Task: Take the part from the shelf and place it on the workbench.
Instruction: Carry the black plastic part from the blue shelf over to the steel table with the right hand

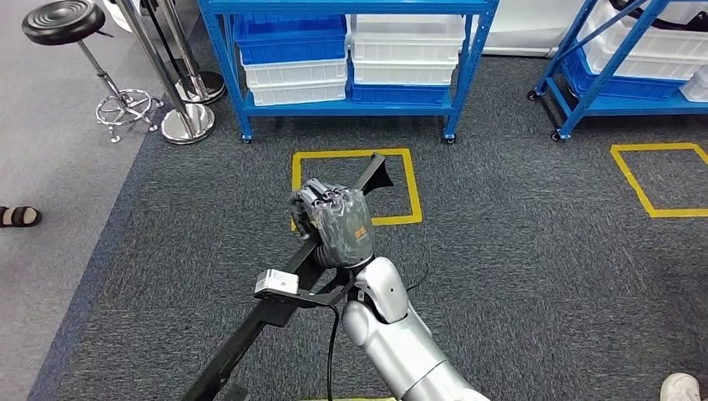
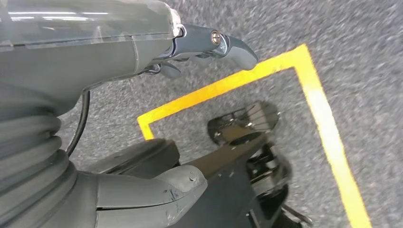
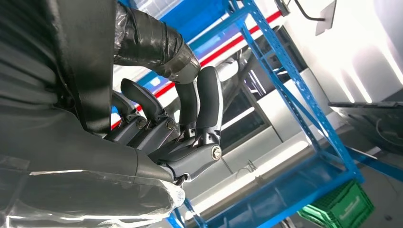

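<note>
Blue shelf (image 1: 346, 104) holding blue and white bins (image 1: 296, 71); grey speckled carpet (image 1: 518, 251) with yellow square outline (image 1: 355, 154); black part (image 1: 275, 305).

a workshop or warehouse floor: blue steel shelving (image 1: 346, 104) with plastic bins (image 1: 292, 38), yellow floor-tape squares (image 1: 355, 188) on grey carpet.

**Around the grey carpet**

At 12 o'clock, a blue shelf rack (image 1: 346, 104) stacked with blue bins (image 1: 290, 39) and white bins (image 1: 407, 48). At 2 o'clock, a second blue rack (image 1: 584, 92) on castors. On the carpet (image 1: 518, 251), one yellow taped square (image 1: 353, 185) near centre, another (image 1: 659, 180) at 3 o'clock. At 10 o'clock, a black stool (image 1: 65, 22) beside chrome post bases (image 1: 188, 121). At 9 o'clock, a sandalled foot (image 1: 18, 216); at 5 o'clock, a white shoe (image 1: 680, 388).
</note>
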